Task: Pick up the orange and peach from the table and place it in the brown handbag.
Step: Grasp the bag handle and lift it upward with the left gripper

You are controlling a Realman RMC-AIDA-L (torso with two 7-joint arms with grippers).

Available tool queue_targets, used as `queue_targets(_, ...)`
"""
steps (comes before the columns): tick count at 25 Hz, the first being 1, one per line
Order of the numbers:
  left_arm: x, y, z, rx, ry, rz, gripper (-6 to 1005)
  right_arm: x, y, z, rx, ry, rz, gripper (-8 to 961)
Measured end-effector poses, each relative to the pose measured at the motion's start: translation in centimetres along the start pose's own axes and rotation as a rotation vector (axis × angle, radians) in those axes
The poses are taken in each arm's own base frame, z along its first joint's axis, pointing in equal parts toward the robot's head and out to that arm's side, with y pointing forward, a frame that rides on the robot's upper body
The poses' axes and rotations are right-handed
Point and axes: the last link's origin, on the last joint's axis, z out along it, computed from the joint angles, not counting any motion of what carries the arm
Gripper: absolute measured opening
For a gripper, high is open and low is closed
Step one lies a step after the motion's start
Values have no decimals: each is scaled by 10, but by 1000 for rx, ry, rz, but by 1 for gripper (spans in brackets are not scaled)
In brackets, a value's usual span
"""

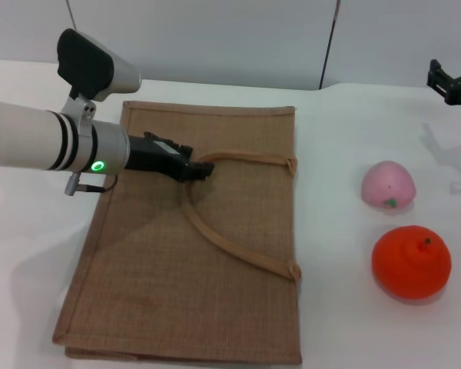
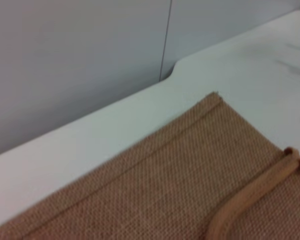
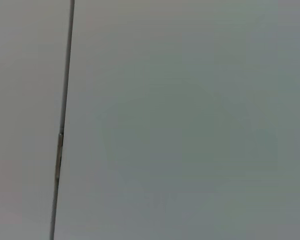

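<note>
The brown handbag (image 1: 192,246) lies flat on the white table (image 1: 346,307), its looped handles toward the right. My left gripper (image 1: 202,171) reaches over the bag from the left and is part open at the bend of a handle (image 1: 238,250). The left wrist view shows the bag's weave (image 2: 165,185) and a handle strap (image 2: 255,195). The pink peach (image 1: 387,184) sits right of the bag. The orange (image 1: 411,261) sits just in front of the peach. My right gripper (image 1: 449,81) is at the far right back, well away from both fruits.
A grey wall (image 1: 215,38) with a vertical seam runs behind the table. The table's back edge (image 2: 155,90) is near the bag's far corner. The right wrist view shows only the wall (image 3: 190,120). Bare tabletop lies between the bag and the fruits.
</note>
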Motion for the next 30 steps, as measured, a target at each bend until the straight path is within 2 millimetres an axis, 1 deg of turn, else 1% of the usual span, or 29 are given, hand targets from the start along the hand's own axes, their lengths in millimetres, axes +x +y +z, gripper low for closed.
queue_targets(5,-1,0,2,9,-28,-9,560,1,0,0,1,6,0,861)
queue_targets(22,-6,-1,4,31,-29,-43,556,0,-1,1,1,9,-2,861)
queue_targets(25,-10,-2,5,40,-35,-54,544,0,-1,1,1,9,-2,861)
queue_targets(30,-11,0,7,45,-32,-59,523,1,-1,0,2,10,-2,861)
